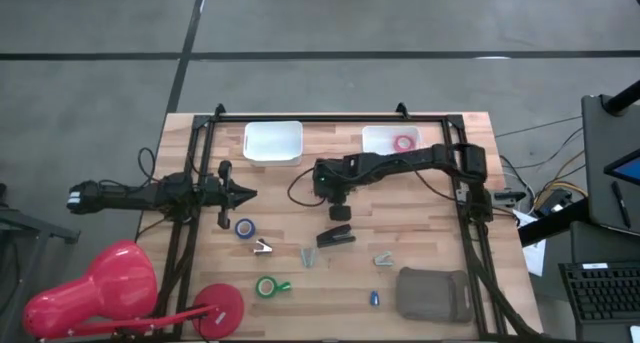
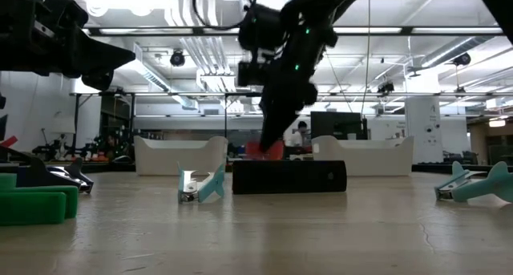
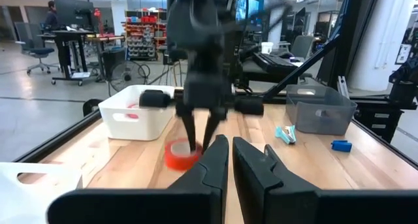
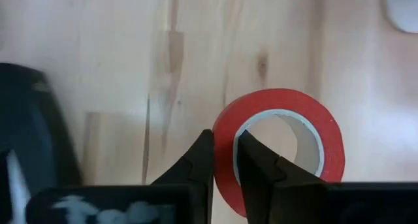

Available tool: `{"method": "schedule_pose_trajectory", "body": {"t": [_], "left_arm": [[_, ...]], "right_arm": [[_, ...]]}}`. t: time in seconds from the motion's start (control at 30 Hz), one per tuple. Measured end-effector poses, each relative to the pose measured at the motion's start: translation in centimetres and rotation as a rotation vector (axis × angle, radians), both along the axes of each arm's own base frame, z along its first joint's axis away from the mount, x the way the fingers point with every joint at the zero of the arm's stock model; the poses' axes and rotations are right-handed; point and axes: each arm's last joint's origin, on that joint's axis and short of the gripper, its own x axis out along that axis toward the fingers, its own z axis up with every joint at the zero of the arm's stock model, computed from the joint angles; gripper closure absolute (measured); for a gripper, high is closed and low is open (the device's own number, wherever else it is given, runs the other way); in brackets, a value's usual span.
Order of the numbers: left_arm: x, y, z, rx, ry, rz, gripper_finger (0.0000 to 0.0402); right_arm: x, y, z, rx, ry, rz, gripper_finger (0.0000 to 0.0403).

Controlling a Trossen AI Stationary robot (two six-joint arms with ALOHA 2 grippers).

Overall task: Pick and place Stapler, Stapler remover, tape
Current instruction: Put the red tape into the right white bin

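Note:
A red tape roll (image 4: 281, 145) hangs over the table's middle, with my right gripper (image 4: 225, 162) holding it up and shut on its wall. The left wrist view shows the same roll (image 3: 179, 155) under the right fingers (image 3: 191, 129). The black stapler (image 1: 337, 237) rests flat on the table just near of that gripper, and it also shows in the low view (image 2: 288, 177). A blue roll (image 1: 245, 227) and a green roll (image 1: 267, 286) lie flat toward the left. Another red roll (image 1: 404, 142) sits in the far right bin. My left gripper (image 1: 240, 193) hovers shut, left of the middle, holding nothing. My right gripper pinches the red roll's wall (image 4: 225, 142) on one side of the ring, one finger inside the pale core (image 4: 255, 165) and one outside (image 4: 199, 162). The fingers come from above, pointing down. The roll is held up off the wood.
Two white bins (image 1: 273, 141) (image 1: 380, 133) stand at the far edge. Teal staple removers (image 1: 308, 255) (image 1: 383, 258) and a silver one (image 1: 263, 247) lie near the stapler. A grey pouch (image 1: 432, 293), a small blue item (image 1: 374, 298) and the red lamp base (image 1: 218, 308) occupy the near side.

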Motion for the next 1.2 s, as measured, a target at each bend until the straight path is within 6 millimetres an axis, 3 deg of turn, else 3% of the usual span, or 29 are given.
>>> {"method": "schedule_pose_trajectory", "body": {"t": [0.33,0.63,0.8,1.2], "left_arm": [[0.0,0.0,-0.1,0.000,0.013,0.000,0.0374],[0.0,0.0,-0.2,0.000,0.022,0.000,0.0374],[0.0,0.0,-0.2,0.000,0.026,0.000,0.0374],[0.0,0.0,-0.3,0.000,0.029,0.000,0.0374]], "right_arm": [[-4.5,0.3,6.6,-0.003,-0.054,-0.076,0.0360],[-10.5,-1.5,10.2,-0.033,-0.164,-0.247,0.0359],[-13.6,-3.7,10.4,-0.030,-0.183,-0.398,0.0359],[-18.9,-9.7,6.5,-0.027,-0.090,-0.708,0.0359]]}}
